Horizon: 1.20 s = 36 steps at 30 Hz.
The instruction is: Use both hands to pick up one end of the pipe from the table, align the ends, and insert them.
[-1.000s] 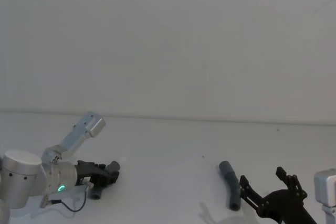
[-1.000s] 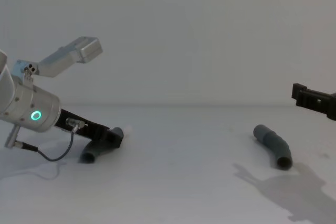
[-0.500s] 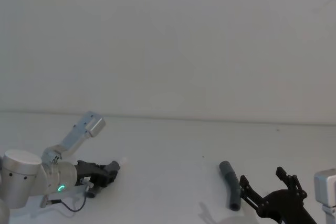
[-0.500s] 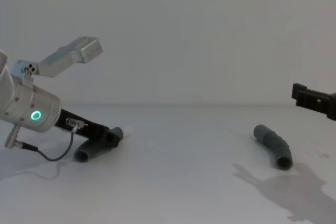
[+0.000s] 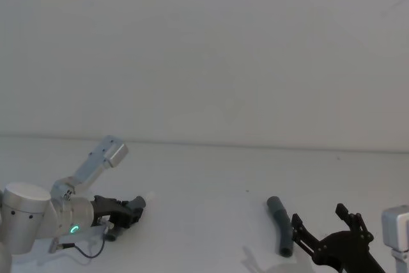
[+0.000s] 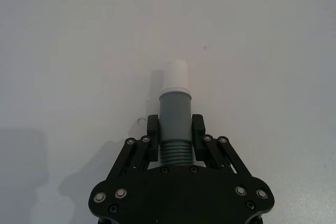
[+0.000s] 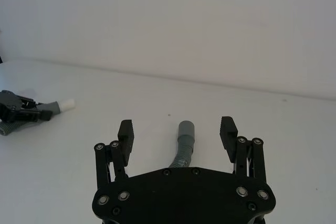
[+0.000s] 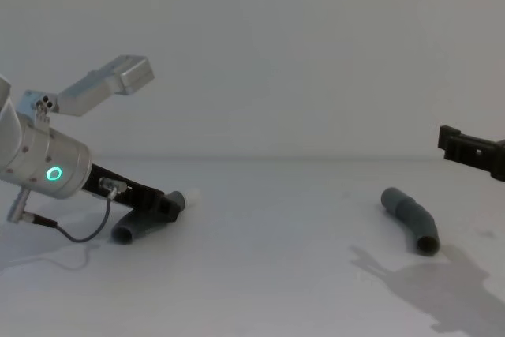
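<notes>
Chest view: the left end effector (image 8: 169, 205), clamped on the ribbed middle of one dark grey pipe piece (image 8: 129, 230) at the left of the bench (image 8: 276, 274), has turned it since a second ago. Its whitish tip (image 8: 192, 195) now pokes out past the fingers. The right end effector (image 7: 177, 128) stays spread wide above the other curved grey piece (image 8: 410, 219), which lies unmoved on the bench at right.

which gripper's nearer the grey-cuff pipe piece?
Right. The right gripper hangs open just beside the grey-cuff piece; the left gripper is far across the table, shut on the white-tipped piece.
</notes>
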Each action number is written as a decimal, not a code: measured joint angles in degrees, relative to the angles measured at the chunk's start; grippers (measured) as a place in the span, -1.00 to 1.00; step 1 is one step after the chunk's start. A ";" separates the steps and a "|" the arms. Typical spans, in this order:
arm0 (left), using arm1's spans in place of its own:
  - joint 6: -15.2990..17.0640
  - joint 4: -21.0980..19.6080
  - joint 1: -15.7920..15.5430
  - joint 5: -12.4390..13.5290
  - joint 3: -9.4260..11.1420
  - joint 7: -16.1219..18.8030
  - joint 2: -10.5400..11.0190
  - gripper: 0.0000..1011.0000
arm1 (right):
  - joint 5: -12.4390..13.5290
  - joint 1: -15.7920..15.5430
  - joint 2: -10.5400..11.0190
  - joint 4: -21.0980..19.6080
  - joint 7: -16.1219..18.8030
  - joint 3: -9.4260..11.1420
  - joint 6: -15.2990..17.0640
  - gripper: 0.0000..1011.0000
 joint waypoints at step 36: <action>0.01 -0.01 0.00 -0.01 0.00 0.00 0.00 -0.35 | -2.37 13.33 -1.90 3.57 -0.90 -4.08 28.02 0.98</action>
